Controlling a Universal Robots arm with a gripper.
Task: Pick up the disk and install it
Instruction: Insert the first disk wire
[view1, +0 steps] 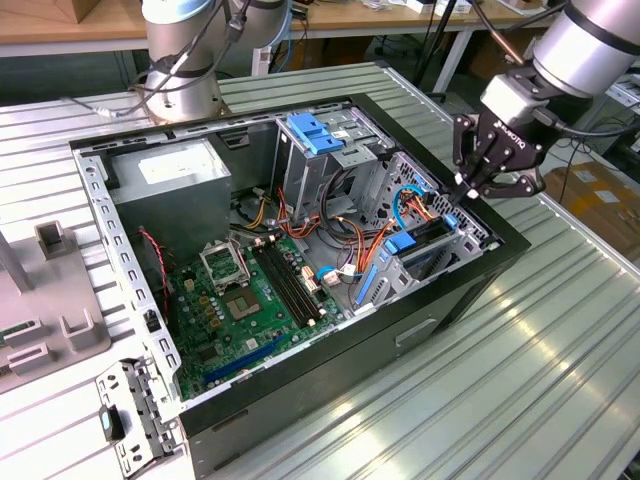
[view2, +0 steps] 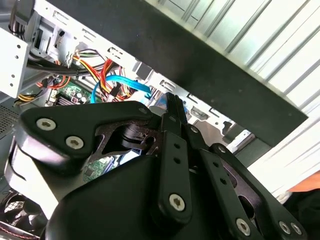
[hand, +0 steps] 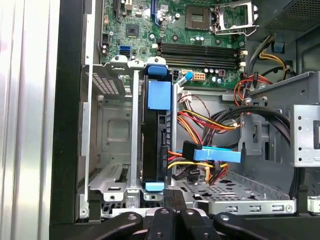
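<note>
The disk (hand: 152, 135) stands on edge in the grey metal drive cage (hand: 107, 145), center-left of the first wrist view: dark slab w/ blue plastic carrier, a blue tab at its upper end, another at the lower end. In the exterior view it shows as a dark block w/ blue trim (view1: 425, 238) seated in the cage, right of center, inside the open PC case (view1: 450, 290).

Gripper (view1: 478, 190), black, linkage-type w/ silver screws, hangs just above the cage at the case's rim, upper right of the exterior view. Fingers (view2: 172, 107) meet in a thin point in the second wrist view, pressed together, nothing between them; not touching the disk.

Inside the case: green motherboard (view1: 240, 300) w/ black RAM slots, grey power-supply box (view1: 170, 180) w/ white sticker, a light-blue bracket (view1: 315, 135), bundles of red/yellow/orange wires and a flat blue cable (hand: 215, 154).

Case lies on a ribbed, shiny metal table (view1: 500, 400). Wooden benches at the upper edge, cardboard box far right.
</note>
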